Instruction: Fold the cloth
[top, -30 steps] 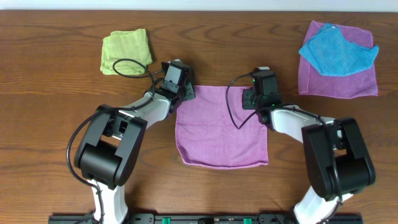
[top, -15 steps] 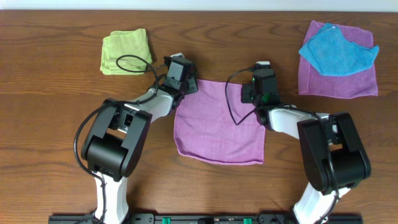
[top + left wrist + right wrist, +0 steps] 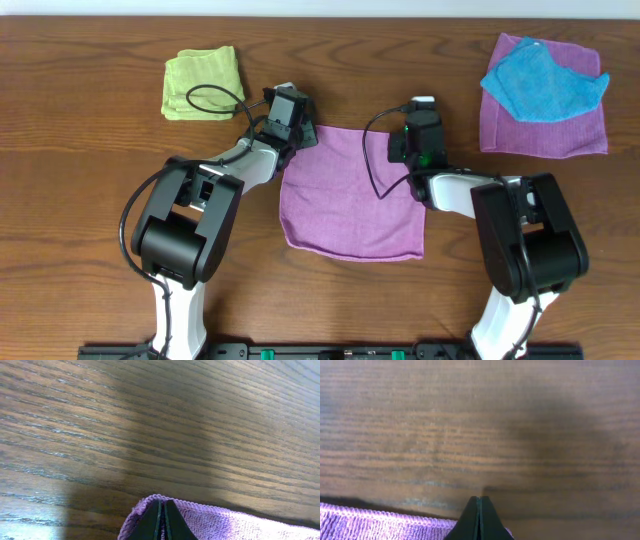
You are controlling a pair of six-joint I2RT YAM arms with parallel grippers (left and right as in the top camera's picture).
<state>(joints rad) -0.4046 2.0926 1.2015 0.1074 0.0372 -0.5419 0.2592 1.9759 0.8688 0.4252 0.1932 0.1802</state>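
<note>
Left end effector (image 3: 161, 506): fingers pressed together, clamped on the hemmed far-left corner of the cloth (image 3: 350, 195), purple pile bunched around the tip in the left wrist view. Right end effector (image 3: 479, 504): fingers together too, pinching the far edge near the far-right corner, with purple fabric showing on both sides of the tip. The cloth lies unfolded and mostly flat at mid desk (image 3: 80, 210), between the two arms. It is near square, marginally wider left to right, so the long axis runs left-right. The far edge faces the far side; the near edge slants slightly nearer toward the right. Lime-green cloth (image 3: 203, 84) folded at far left, well apart. Blue cloth (image 3: 545, 80) crumpled on a second purple cloth (image 3: 560, 137) at far right.
</note>
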